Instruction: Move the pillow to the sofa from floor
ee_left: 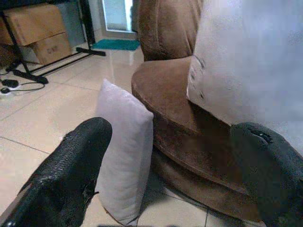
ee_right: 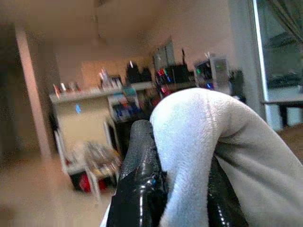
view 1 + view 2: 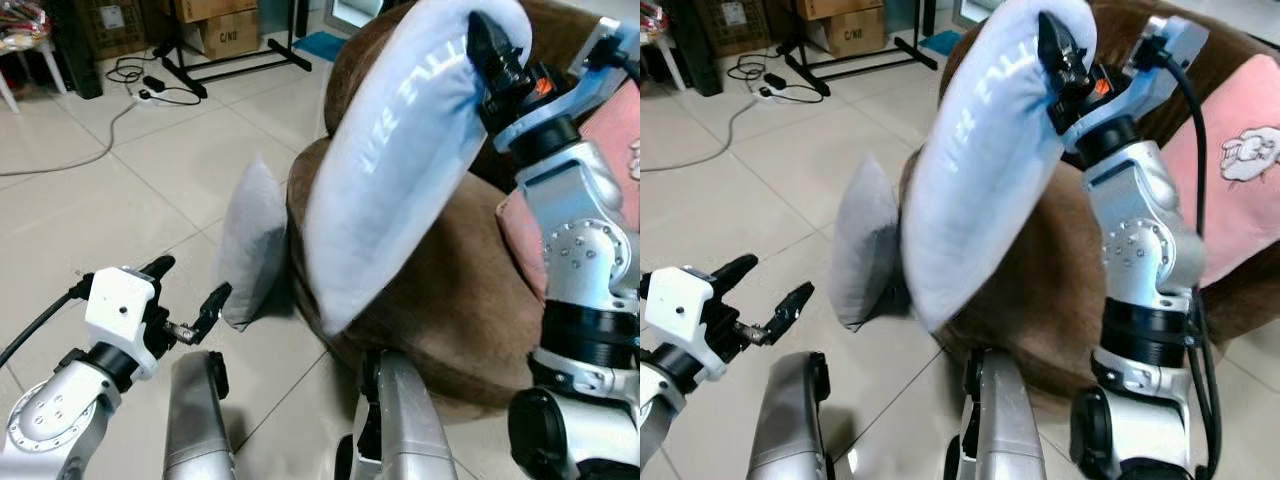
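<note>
Right claw (image 3: 1060,60) raised high, fingers (image 2: 142,156) pinched tight on the top edge of a pale blue pillow (image 3: 390,150). Pillow hanging from that grip, lifted clear of the floor, dangling over the front edge of the brown sofa (image 3: 440,290). Pink cushion (image 3: 1230,170) with a white sheep print lying on the sofa seat, beyond the right arm. Left claw (image 3: 190,295) held low over the tiled floor (image 3: 120,200), fingers spread apart, gripping nothing. Just ahead of it, a second grey pillow (image 1: 125,151) standing upright on the floor, leaning against the sofa's base. Farther back: cardboard boxes (image 3: 225,30), a black stand's legs (image 3: 235,62), cables and a power strip (image 3: 150,95).
</note>
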